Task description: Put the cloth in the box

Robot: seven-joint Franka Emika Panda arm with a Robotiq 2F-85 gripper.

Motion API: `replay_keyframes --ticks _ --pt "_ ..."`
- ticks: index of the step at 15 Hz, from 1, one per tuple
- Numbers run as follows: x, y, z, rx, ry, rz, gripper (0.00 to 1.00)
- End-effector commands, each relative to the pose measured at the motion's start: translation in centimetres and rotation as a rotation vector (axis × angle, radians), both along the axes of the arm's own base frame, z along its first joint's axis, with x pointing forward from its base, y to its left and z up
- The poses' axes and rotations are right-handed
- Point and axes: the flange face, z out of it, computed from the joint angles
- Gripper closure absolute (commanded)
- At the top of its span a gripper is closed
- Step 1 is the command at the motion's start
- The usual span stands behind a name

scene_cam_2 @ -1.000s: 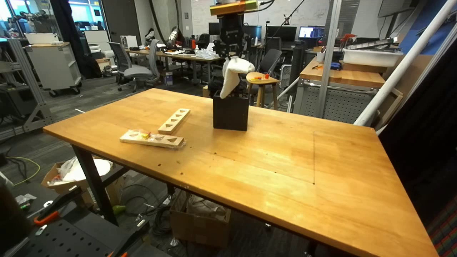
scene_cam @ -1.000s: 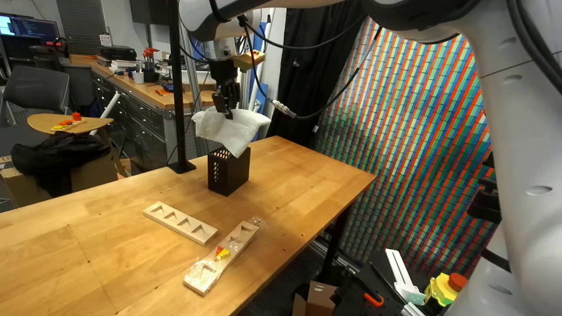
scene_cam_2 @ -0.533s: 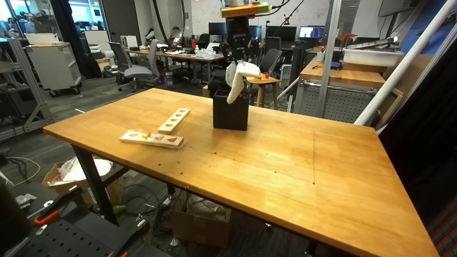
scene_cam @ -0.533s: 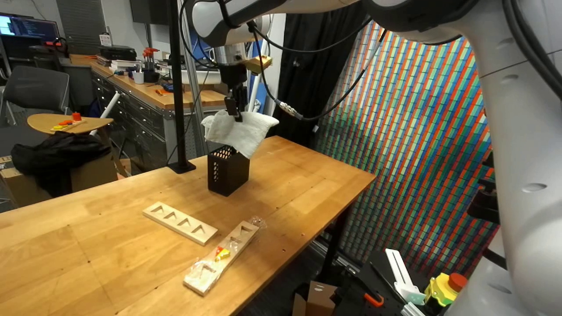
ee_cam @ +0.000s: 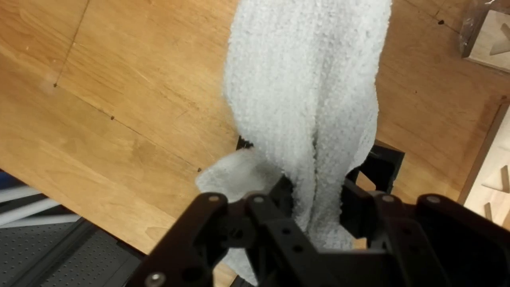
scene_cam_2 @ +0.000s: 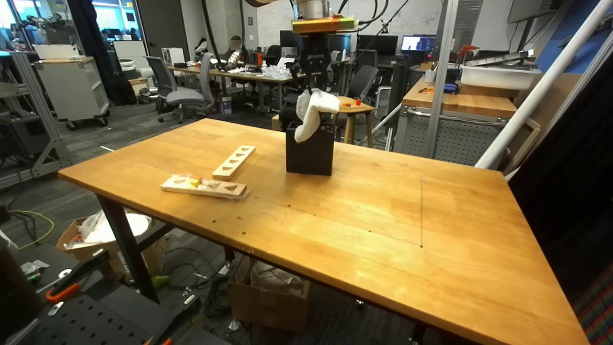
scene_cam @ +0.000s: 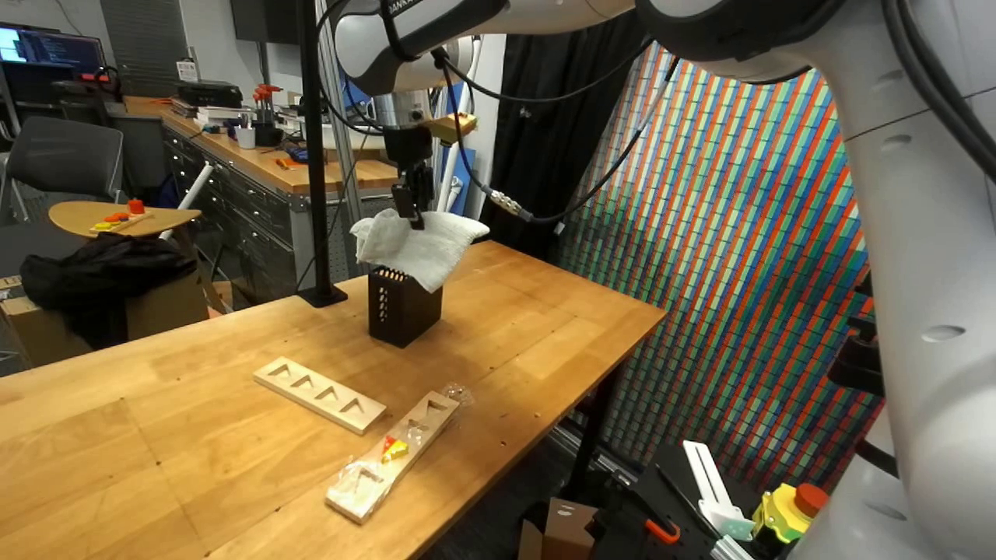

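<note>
White cloth (ee_cam: 287, 71) hangs from the claw (ee_cam: 318, 199), which stands narrow on it: a fold is pinched between the fingers (ee_cam: 354, 207), and the rest droops on both sides. It is held in the air over the box (scene_cam_2: 311, 158), and in an exterior view one drooping corner hangs lower than the rim (whether it touches the wall, I cannot tell). The box, black, stands upright on the wooden table (scene_cam: 194, 404); one wall shows holes, another is plain. The pale arm (scene_cam: 895, 194) stretches out above.

Near the box lies a bare strip (scene_cam: 319, 394) of pale wood with a row of triangular notches, and near that, at an angle to it, a wrapped strip (scene_cam: 389, 470), where a yellow piece (scene_cam: 395, 451) and a red piece (scene_cam: 388, 442) show. At the table's edge a black post (scene_cam: 313, 194) rises from a flat foot.

Past another edge stands a panel (scene_cam: 724, 272) striped in red, green and blue, with a dark curtain (scene_cam: 545, 140) next to it. Farther off, a stool (scene_cam_2: 352, 109) carries small coloured pieces (scene_cam_2: 357, 102), and a wooden counter (scene_cam_2: 474, 103) bears a white bin (scene_cam_2: 500, 78). Beyond these, grey chairs (scene_cam_2: 189, 93) stand by a long desk (scene_cam_2: 239, 75) crowded with things too small to name, and a whiteboard (scene_cam_2: 270, 19) shows behind a lit screen (scene_cam_2: 415, 43).
</note>
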Motion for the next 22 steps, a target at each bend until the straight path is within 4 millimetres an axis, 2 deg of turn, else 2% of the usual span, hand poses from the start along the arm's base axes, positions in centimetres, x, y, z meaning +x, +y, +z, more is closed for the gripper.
replay_keyframes --ticks 1,4,7,15,22 --pt "-0.6 -2.4 -1.3 0.064 -0.017 -0.101 0.94" --pt "-0.4 -4.0 -2.0 0.122 -0.074 -0.156 0.94" --pt "0.6 -4.0 -1.9 0.136 -0.151 -0.145 0.94" --pt "1.1 -1.2 -4.8 0.165 -0.128 -0.113 0.94" --pt "0.6 -1.0 -6.8 0.172 -0.073 -0.108 0.94"
